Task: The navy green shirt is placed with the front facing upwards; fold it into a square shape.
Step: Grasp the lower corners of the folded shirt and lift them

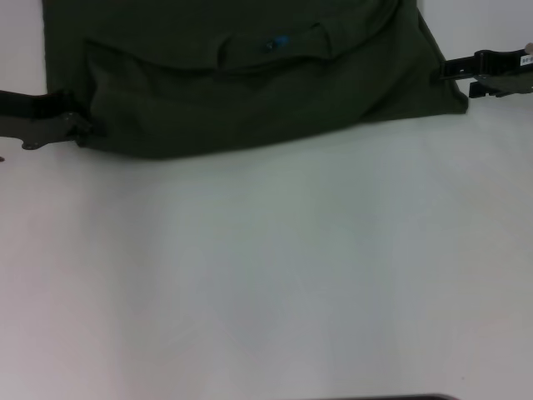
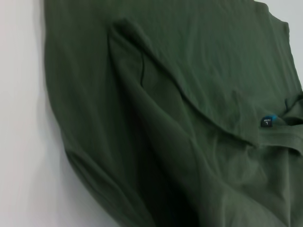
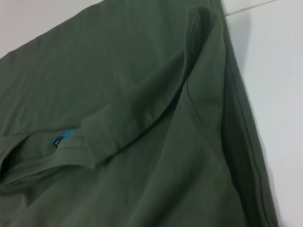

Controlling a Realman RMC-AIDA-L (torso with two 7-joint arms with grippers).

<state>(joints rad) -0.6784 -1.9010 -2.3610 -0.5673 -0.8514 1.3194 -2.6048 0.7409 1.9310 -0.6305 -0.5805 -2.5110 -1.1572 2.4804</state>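
Note:
The navy green shirt (image 1: 250, 92) lies at the far side of the white table, folded over on itself so its near edge is a rounded fold. Its ribbed neck and small blue-and-black label (image 1: 279, 40) face up. My left gripper (image 1: 82, 129) sits at the fold's left end, touching the cloth. At the shirt's right edge is my right gripper (image 1: 456, 75). The left wrist view shows the shirt (image 2: 180, 123) with its label (image 2: 268, 120) and a raised ridge of cloth. In the right wrist view the shirt (image 3: 142, 142) fills the picture, with the label (image 3: 61, 138) beside the collar.
The white table (image 1: 266, 275) stretches from the shirt's fold to the near edge. A dark strip (image 1: 391, 397) shows at the bottom of the head view. The far part of the shirt runs out of view.

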